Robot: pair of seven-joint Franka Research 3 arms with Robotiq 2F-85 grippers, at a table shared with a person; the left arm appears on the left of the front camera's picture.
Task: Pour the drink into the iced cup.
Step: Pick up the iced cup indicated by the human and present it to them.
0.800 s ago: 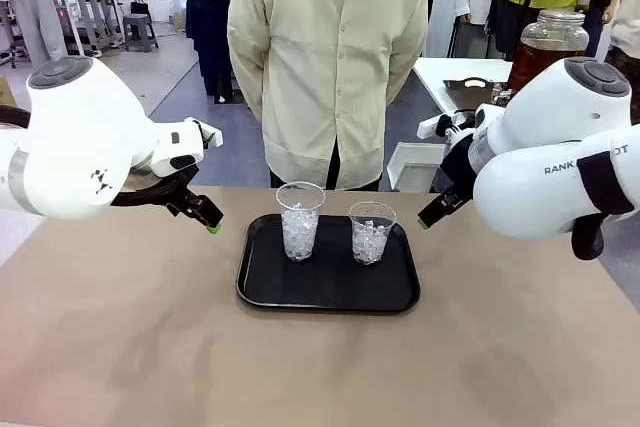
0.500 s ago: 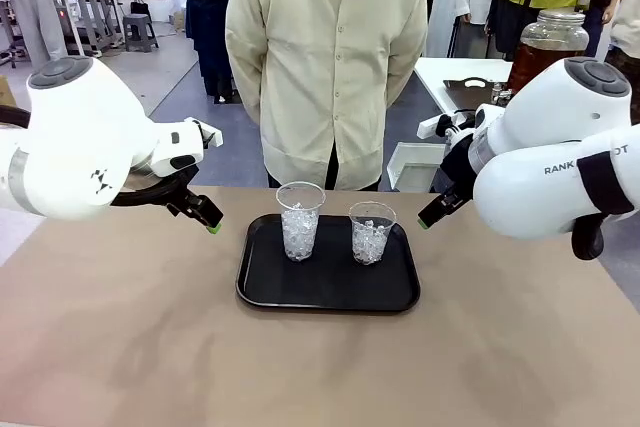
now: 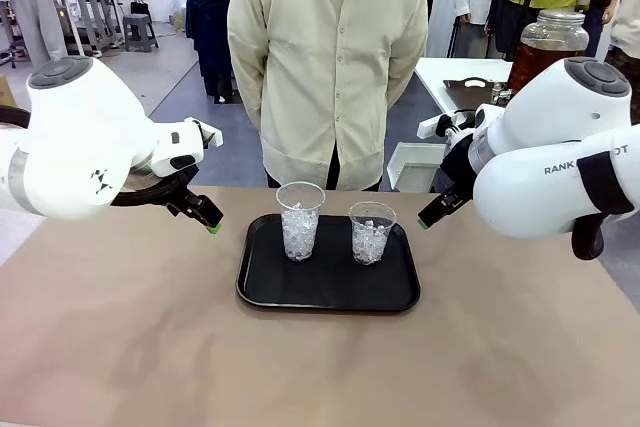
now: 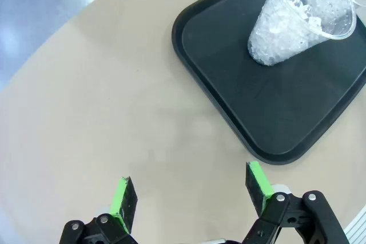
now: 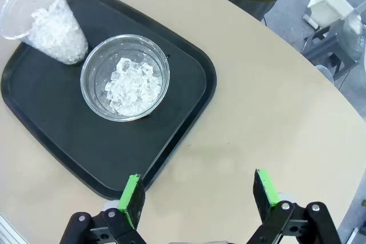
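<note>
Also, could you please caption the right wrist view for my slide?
Right gripper, jaws open, hovers beside the black tray holding a near iced cup and far iced cup.

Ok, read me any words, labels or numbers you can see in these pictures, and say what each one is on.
"RANK": black letters on the white right arm, with the start of the word cut off.
"OT": on the same arm, past its black strap; the letters between are hidden.
Small black mark on the white left arm: a logo, no readable letters.
Two clear plastic cups of ice, black plastic tray, large glass jar of amber drink: no print visible.
</note>
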